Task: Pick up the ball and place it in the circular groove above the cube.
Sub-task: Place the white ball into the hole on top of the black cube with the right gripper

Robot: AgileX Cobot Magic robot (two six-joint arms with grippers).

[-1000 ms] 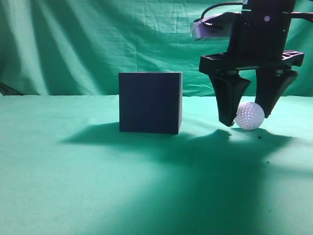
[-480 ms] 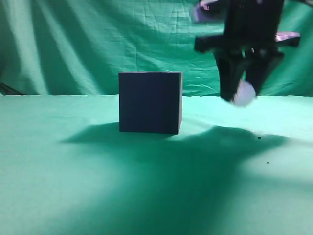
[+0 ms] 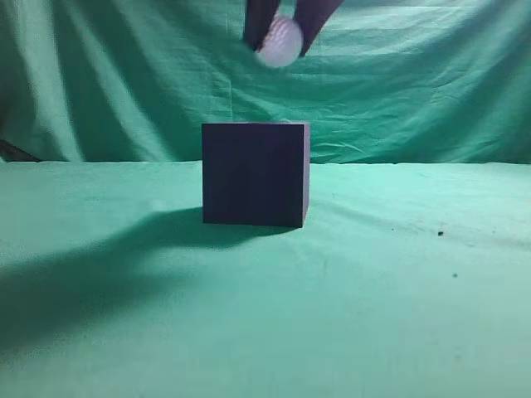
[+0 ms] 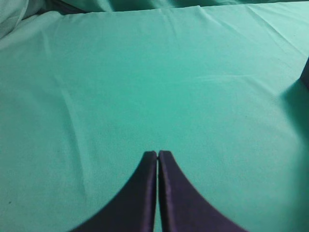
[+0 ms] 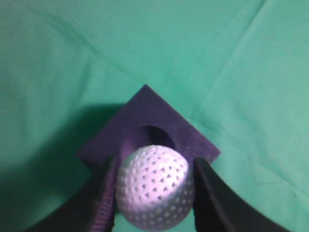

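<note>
The dark navy cube point(image 3: 255, 174) stands on the green cloth at the middle of the exterior view. My right gripper point(image 3: 280, 33) is shut on the white dimpled ball point(image 3: 279, 41) and holds it high above the cube's top, only its fingertips in frame. In the right wrist view the ball point(image 5: 152, 186) sits between my two fingers point(image 5: 104, 193), over the cube's top point(image 5: 164, 116) with its round groove point(image 5: 157, 135) just beyond the ball. My left gripper point(image 4: 158, 154) is shut and empty over bare cloth.
A green cloth point(image 3: 398, 290) covers the table and hangs as a backdrop behind. A dark edge of the cube shows at the right border of the left wrist view point(image 4: 306, 75). Small dark specks point(image 3: 440, 233) lie on the cloth at right.
My right gripper closed on the ball, lifted it off the cloth at the right, and carried it up and left to above the cube. The cube has not moved.
</note>
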